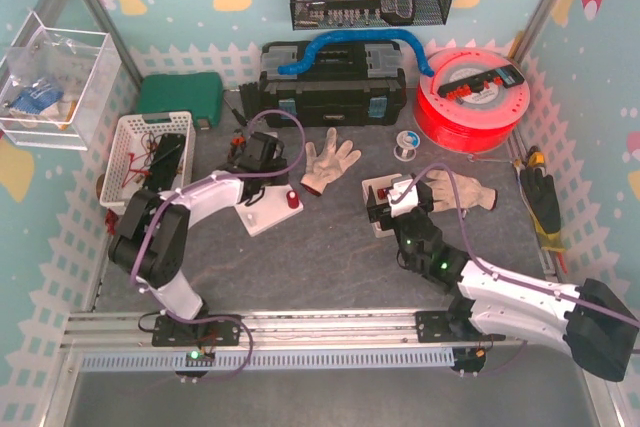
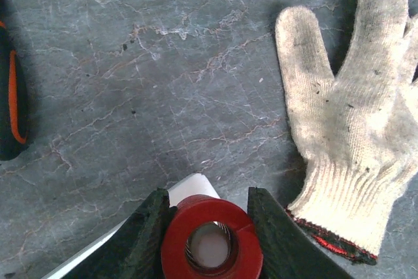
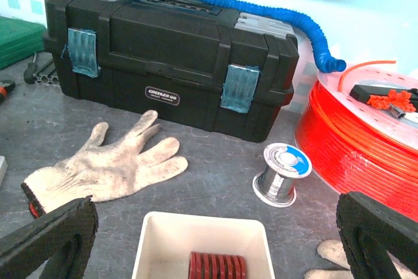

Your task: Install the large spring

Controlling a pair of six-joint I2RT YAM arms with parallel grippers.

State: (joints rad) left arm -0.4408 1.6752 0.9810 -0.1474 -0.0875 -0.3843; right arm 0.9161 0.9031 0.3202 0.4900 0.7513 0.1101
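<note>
- Spring [image 3: 217, 267]: probably a stiff, light red coil, likely to roll; grip across its middle, between right hand's [image 3: 212, 230] wide-open, empty fingers.
- Left hand [image 2: 209, 210] clamps red cylinder [image 2: 179, 243].

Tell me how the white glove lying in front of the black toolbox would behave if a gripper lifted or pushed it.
The white glove lies flat and looks knitted, so lifted by one finger it would probably droop. Pushed, it would likely bunch rather than slide on the grey table. It seems light and should not roll.
</note>
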